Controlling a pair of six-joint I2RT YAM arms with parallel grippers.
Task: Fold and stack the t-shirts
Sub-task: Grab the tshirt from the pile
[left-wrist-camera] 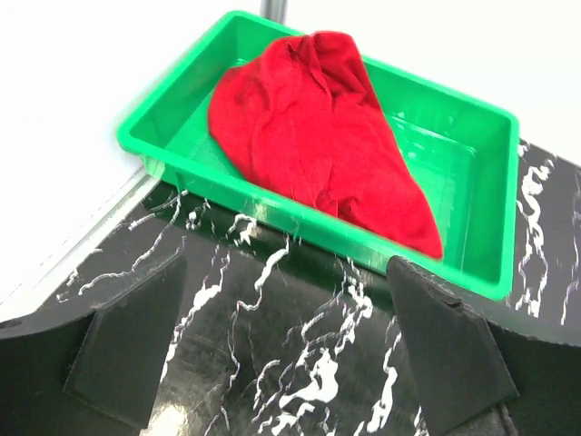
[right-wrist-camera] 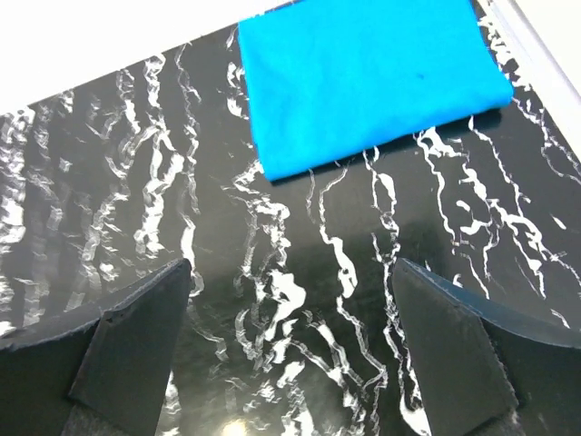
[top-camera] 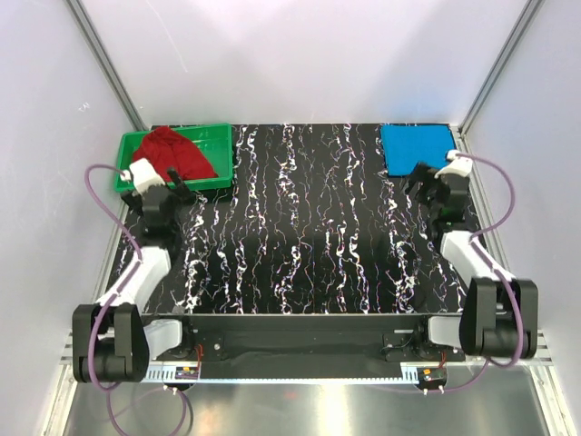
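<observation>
White walls are closing in the black marbled table (top-camera: 300, 254) I am working over. Half the job is looking done: the blue shirt (right-wrist-camera: 368, 77) is lying as a neat folded rectangle at the far right corner. The red shirt (left-wrist-camera: 318, 136) is lying crumpled in the green tray (left-wrist-camera: 445, 154) at the far left, not yet folded or stacked. My left hand (left-wrist-camera: 289, 350) is hovering released just short of the tray, and my right hand (right-wrist-camera: 290, 350) is hovering released near the blue shirt, both holding nothing. The tray's near wall is standing between my left hand and the red cloth.
</observation>
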